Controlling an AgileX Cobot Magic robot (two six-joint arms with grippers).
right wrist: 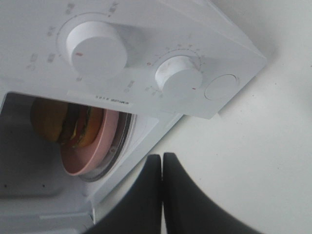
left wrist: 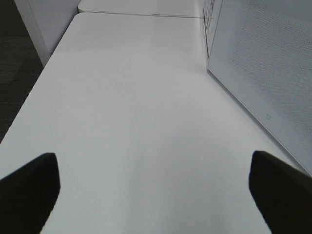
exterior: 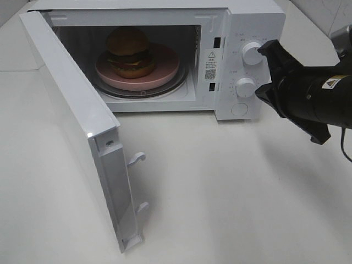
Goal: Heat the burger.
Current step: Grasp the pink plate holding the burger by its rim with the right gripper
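Note:
The burger (exterior: 130,52), with a golden-brown bun, sits on a pink plate (exterior: 165,69) on the glass turntable inside the open white microwave (exterior: 250,16). It also shows in the right wrist view (right wrist: 63,124), on the plate (right wrist: 92,151). My right gripper (exterior: 268,49) is shut and empty (right wrist: 162,163). It hovers just in front of the control panel, by the upper knob (exterior: 251,53) and above the lower knob (exterior: 245,87). My left gripper (left wrist: 153,158) is open and empty over bare table beside the door's outer face. It is out of the exterior high view.
The microwave door (exterior: 71,121) stands wide open, swung out toward the front left, with two latch hooks (exterior: 137,159) on its edge. A round button (exterior: 240,109) sits below the knobs. White table (exterior: 231,192) lies in front of the microwave.

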